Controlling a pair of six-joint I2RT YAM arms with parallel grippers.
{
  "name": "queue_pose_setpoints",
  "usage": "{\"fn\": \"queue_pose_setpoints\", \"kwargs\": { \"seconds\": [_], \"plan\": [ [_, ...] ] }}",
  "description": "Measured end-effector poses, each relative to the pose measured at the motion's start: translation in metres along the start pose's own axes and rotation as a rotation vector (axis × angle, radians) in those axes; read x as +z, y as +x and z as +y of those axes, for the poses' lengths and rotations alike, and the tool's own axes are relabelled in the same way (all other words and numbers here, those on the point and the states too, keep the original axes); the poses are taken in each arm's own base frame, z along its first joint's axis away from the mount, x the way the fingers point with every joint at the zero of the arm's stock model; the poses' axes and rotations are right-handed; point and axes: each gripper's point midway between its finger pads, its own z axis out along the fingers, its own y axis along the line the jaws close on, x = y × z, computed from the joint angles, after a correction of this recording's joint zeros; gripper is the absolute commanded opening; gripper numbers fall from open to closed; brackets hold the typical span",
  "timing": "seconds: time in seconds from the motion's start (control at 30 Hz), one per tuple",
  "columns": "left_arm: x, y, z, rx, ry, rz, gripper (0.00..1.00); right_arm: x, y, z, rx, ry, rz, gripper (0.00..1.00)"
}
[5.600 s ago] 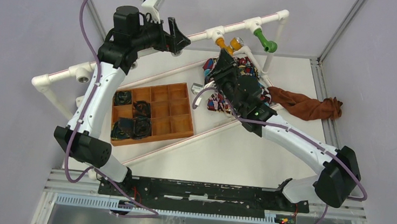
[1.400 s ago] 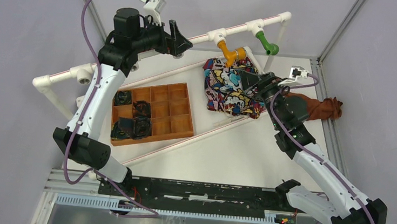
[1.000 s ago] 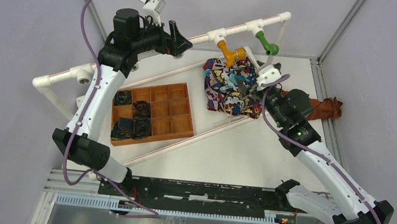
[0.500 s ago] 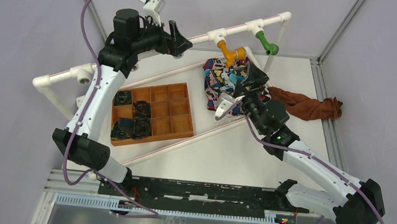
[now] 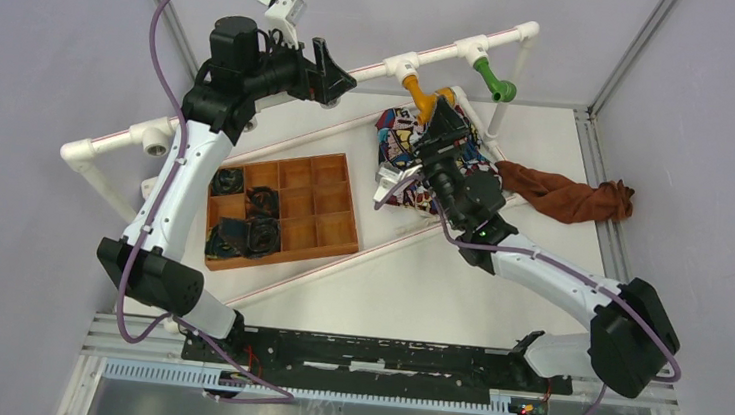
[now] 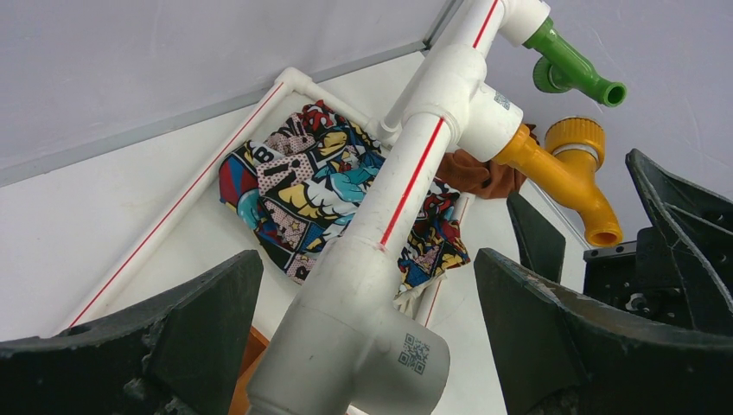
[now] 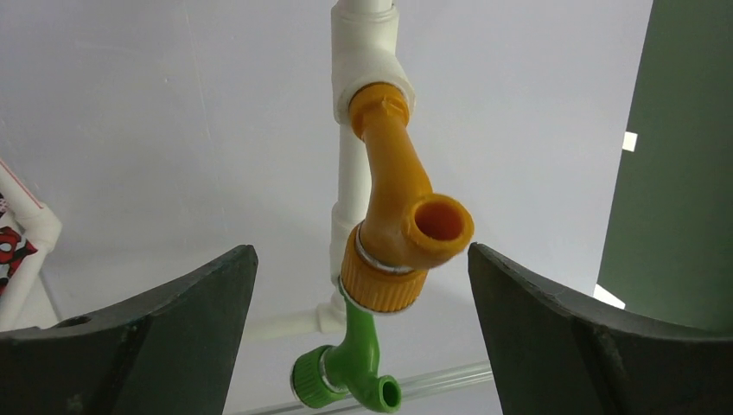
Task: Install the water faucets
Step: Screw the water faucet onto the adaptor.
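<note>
both jaws wide

we had the right gripper (image 5: 441, 114) spread wide, the orange faucet (image 7: 389, 207) untouched at its twelve o'clock, the green faucet (image 7: 350, 367) beyond. our left gripper (image 6: 363, 346) stood spread astride the white pipe (image 6: 406, 173) that carried both.

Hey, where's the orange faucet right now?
Top view, back right of centre: the orange faucet is on the white pipe, just left of the green faucet, facing the open right end effector.
</note>
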Motion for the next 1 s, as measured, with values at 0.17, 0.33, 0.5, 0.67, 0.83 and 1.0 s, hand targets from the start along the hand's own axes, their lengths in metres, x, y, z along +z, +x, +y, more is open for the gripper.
{"fn": "queue_pose_setpoints", "kwargs": {
  "seconds": [0.17,0.33,0.5,0.67,0.83,1.0],
  "plan": [
    [0.000,0.000,0.000,0.000,0.000,0.001,1.00,0.017,-0.004,-0.003,-0.036,0.027,0.003,0.81],
    [0.000,0.000,0.000,0.000,0.000,0.001,1.00,0.026,-0.005,-0.017,-0.036,0.067,0.006,0.60],
    [0.000,0.000,0.000,0.000,0.000,0.001,1.00,0.035,-0.006,-0.022,-0.033,0.083,0.008,0.34],
    [0.001,-0.001,0.002,0.003,-0.004,-0.005,1.00,0.040,-0.006,-0.020,-0.025,0.070,0.015,0.00],
    [0.001,-0.001,0.002,0.002,-0.004,-0.005,1.00,0.041,-0.006,-0.018,0.021,0.070,0.015,0.00],
    [0.001,-0.002,0.002,0.004,-0.003,-0.009,1.00,0.042,-0.005,-0.017,0.228,0.052,0.020,0.00]
  ]
}}
